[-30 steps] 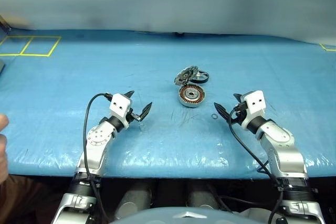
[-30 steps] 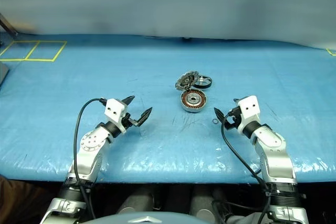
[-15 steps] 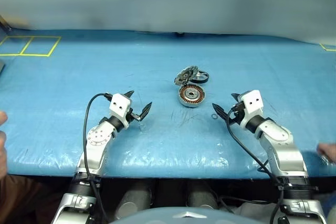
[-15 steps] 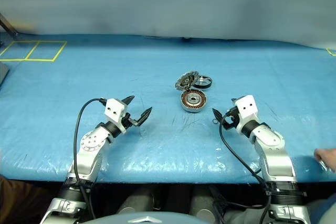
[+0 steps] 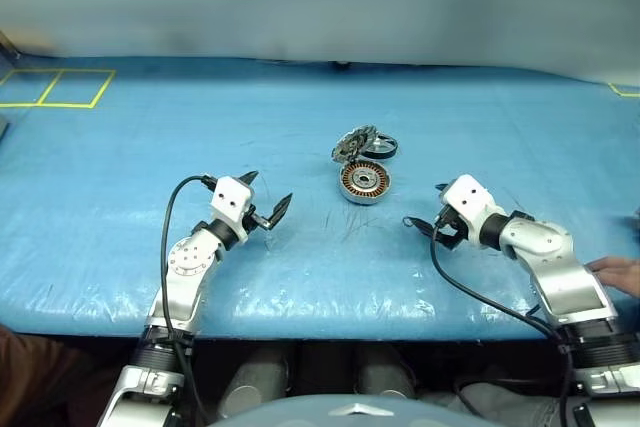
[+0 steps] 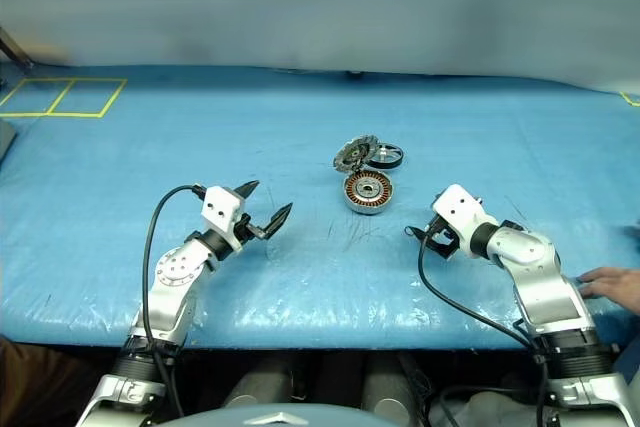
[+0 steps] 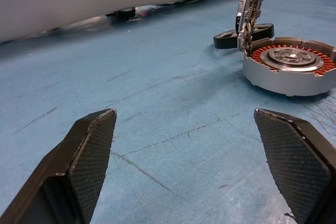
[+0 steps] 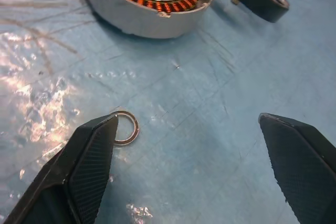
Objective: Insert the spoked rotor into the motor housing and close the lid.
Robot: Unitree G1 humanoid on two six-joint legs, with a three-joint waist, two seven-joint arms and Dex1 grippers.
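Head view: motor housing (image 5: pixel 365 182) mid table (image 5: pixel 120 177), lid (image 5: pixel 352 144) tilted against spoked rotor (image 5: pixel 380 147) just behind.
Left wrist: left gripper (image 7: pixel 191 166) jaws wide, empty.
Right wrist: right gripper (image 8: pixel 194 169) jaws wide, empty; small ring (image 8: pixel 126 127) touching one finger.

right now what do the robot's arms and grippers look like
Both arms are silver-grey metal segments with black joint rings. Each ends in a white boxy wrist block carrying the left gripper or the right gripper. The fingers are black, pointed, with cross-hatched pads. A black cable loops from each wrist along the arm.
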